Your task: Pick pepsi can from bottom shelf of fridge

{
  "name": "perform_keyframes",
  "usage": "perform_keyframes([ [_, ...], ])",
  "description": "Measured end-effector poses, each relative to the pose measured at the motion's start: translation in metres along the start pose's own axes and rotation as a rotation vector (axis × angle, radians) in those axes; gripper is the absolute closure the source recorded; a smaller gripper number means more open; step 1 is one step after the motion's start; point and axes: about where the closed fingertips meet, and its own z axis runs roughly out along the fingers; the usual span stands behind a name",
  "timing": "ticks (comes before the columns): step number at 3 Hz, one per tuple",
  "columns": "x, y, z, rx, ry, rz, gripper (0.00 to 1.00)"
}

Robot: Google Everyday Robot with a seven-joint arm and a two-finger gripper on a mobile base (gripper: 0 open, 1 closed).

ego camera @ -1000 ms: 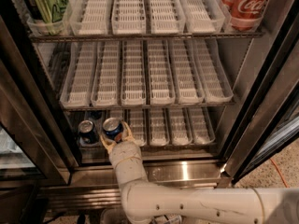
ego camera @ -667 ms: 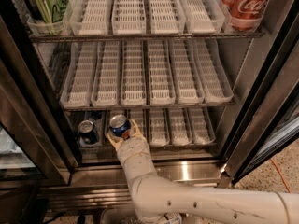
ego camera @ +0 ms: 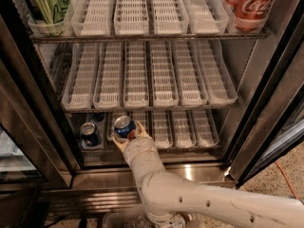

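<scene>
The fridge (ego camera: 204, 171) stands open with three racks of white trays. On the bottom shelf (ego camera: 183, 127), my gripper (ego camera: 127, 134) reaches in from below on the white arm. It is shut on the pepsi can (ego camera: 124, 126), a blue can with a silver top, held tilted at the front of the second lane from the left. One finger (ego camera: 139, 127) shows to the can's right and one to its lower left. A second dark blue can (ego camera: 89, 134) stands in the leftmost lane, beside the gripper and apart from it.
A green can (ego camera: 45, 3) stands on the top rack at left. Red Coca-Cola cans (ego camera: 251, 4) stand at top right. The middle rack's trays (ego camera: 149, 75) hang just above the gripper. Dark door frames (ego camera: 273, 103) flank the opening on both sides.
The gripper has carried the pepsi can to the right, away from the second can. The gap between the two cans has widened. The second can has not moved.
</scene>
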Motion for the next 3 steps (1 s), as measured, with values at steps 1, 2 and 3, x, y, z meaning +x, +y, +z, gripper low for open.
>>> perform_keyframes([
  [1,0.009,-0.002,-0.017,-0.039,-0.007,0.032,1.00],
  [2,0.021,-0.010,-0.052,-0.096,-0.032,0.089,1.00],
  [3,0.043,-0.049,-0.078,-0.100,-0.026,0.165,1.00],
])
